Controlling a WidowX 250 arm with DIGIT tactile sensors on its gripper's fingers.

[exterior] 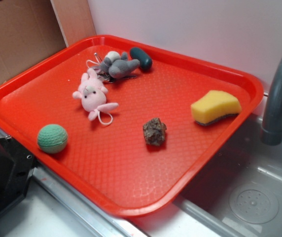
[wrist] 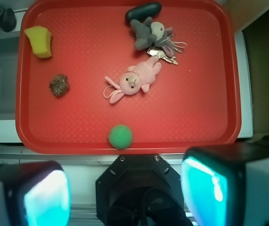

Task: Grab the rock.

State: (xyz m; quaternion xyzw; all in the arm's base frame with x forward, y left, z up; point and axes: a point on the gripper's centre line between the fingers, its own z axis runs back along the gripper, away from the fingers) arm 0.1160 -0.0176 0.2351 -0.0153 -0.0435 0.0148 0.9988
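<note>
The rock [exterior: 154, 132] is a small lumpy brown-grey stone lying alone on the red tray [exterior: 126, 192], right of centre. In the wrist view the rock [wrist: 59, 84] sits at the tray's left side, below the yellow sponge. My gripper [wrist: 125, 190] hangs high above the tray's near edge, well away from the rock. Its two teal-padded fingers [wrist: 47, 197] stand wide apart with nothing between them. The gripper itself is out of the exterior view.
On the tray lie a green knitted ball [exterior: 52, 138], a pink plush bunny [exterior: 93, 95], a grey plush with keys [exterior: 115, 64], a dark teal oval [exterior: 141, 58] and a yellow sponge [exterior: 215, 107]. A sink [exterior: 254, 197] with a grey faucet [exterior: 279, 94] lies to the right.
</note>
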